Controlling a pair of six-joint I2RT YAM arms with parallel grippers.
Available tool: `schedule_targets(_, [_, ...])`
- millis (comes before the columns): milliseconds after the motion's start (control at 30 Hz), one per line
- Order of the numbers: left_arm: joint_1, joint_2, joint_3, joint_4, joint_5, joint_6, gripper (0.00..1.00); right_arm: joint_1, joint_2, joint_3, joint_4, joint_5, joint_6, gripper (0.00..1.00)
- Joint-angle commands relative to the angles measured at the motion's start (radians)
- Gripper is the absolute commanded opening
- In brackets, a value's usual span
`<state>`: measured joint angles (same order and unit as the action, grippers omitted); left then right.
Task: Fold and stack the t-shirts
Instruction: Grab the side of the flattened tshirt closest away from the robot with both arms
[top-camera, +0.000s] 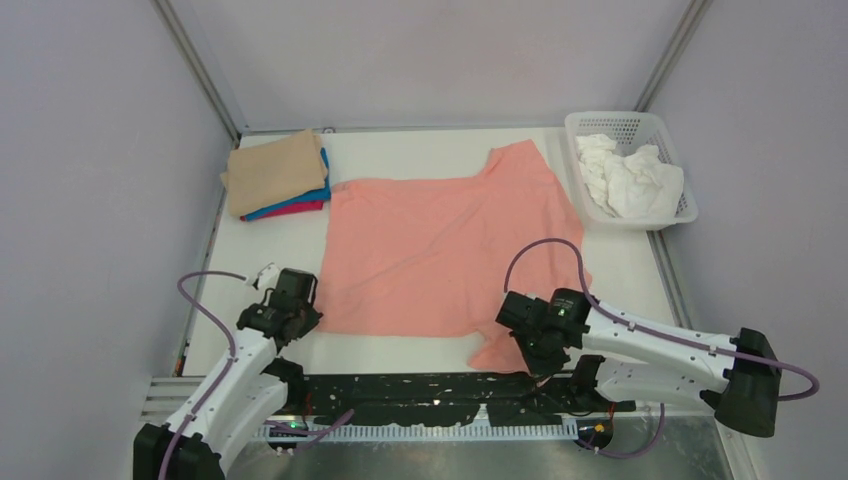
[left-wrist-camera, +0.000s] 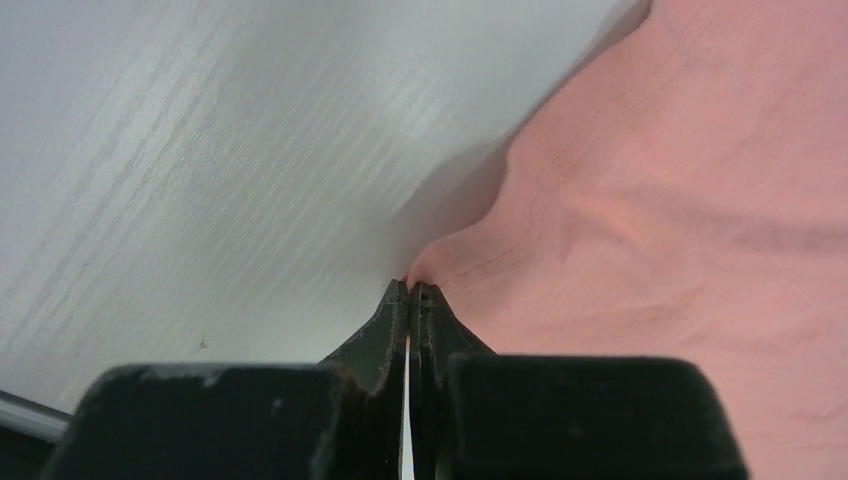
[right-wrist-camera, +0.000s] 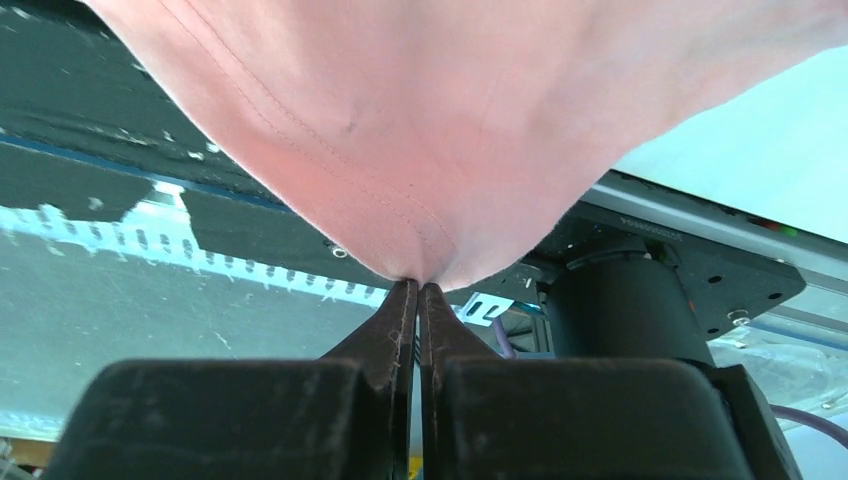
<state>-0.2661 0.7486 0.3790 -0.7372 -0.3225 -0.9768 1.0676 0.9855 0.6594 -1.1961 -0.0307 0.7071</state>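
The salmon-pink t-shirt (top-camera: 440, 250) lies spread across the middle of the surface (top-camera: 400, 155). The left pincer (left-wrist-camera: 410, 292) is closed tight on the shirt's lower-left edge. The right pincer (right-wrist-camera: 418, 290) is clamped on the lower-right corner at the surface's near edge. At upper left is a folded stack: the tan t-shirt (top-camera: 272, 170) on top, the blue t-shirt (top-camera: 310, 196) and the magenta t-shirt (top-camera: 305, 208) beneath. At upper right, the white lattice basket (top-camera: 612, 116) holds white cloth (top-camera: 630, 180).

Over at the far right corner of the white, wood-grained worktop (top-camera: 420, 150) sits a white plastic lattice basket (top-camera: 625, 126), heaped with crumpled white cloth (top-camera: 632, 180). A black chipped strip (top-camera: 420, 388) runs along the near edge.
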Motion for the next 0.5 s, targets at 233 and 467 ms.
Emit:
schedule_targets(233, [0.007, 0.067, 0.114, 0.176, 0.100, 0.037, 0.00, -0.346, 0.027, 0.298, 0.054, 0.144, -0.279, 0.06])
schedule_targets(467, [0.030, 0.199, 0.243, 0.217, 0.099, 0.061, 0.00, -0.547, 0.069, 0.380, 0.199, 0.171, -0.346, 0.06])
